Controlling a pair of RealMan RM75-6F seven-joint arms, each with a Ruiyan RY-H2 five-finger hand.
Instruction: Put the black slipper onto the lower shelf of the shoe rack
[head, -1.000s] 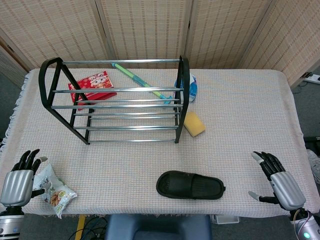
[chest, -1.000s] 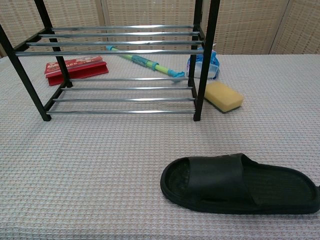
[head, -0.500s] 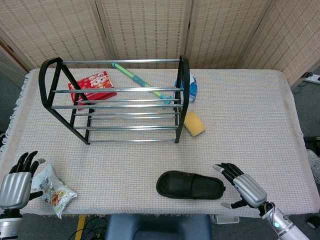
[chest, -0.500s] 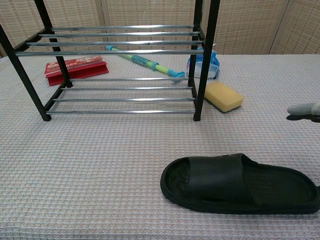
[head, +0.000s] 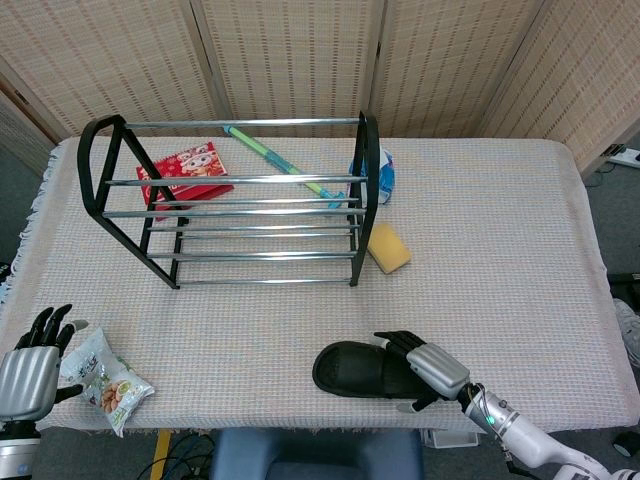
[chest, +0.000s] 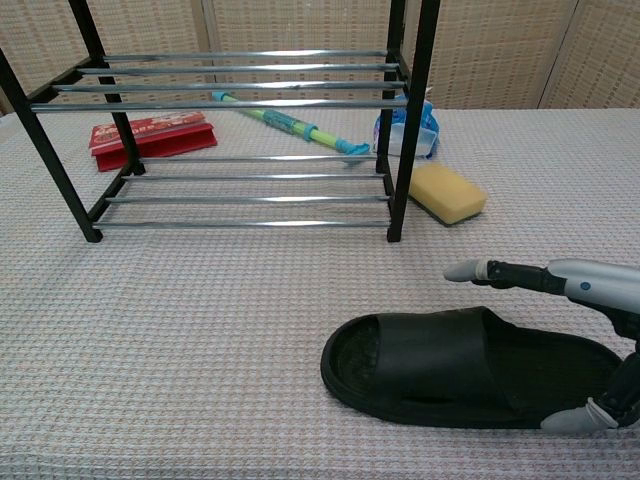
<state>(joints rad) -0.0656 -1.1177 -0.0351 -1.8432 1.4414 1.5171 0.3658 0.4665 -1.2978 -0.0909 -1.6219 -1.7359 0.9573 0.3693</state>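
The cloth-covered worktop (head: 500, 230) carries a rack (head: 240, 205), slipper (head: 365, 370), sponge (head: 388, 248), red box (head: 185, 170), green stick (head: 280, 158), blue packet (head: 386, 176) and snack bag (head: 105, 380).

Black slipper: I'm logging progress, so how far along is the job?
Early. Nothing is placed: the black slipper lies flat on the table, apart from the shoe rack, whose lower shelf holds no shoe. In hand: the right robot hand is spread over the slipper's heel end, not visibly gripping. Left: grasp, lift, carry, place. The left robot hand waits beside a snack bag.
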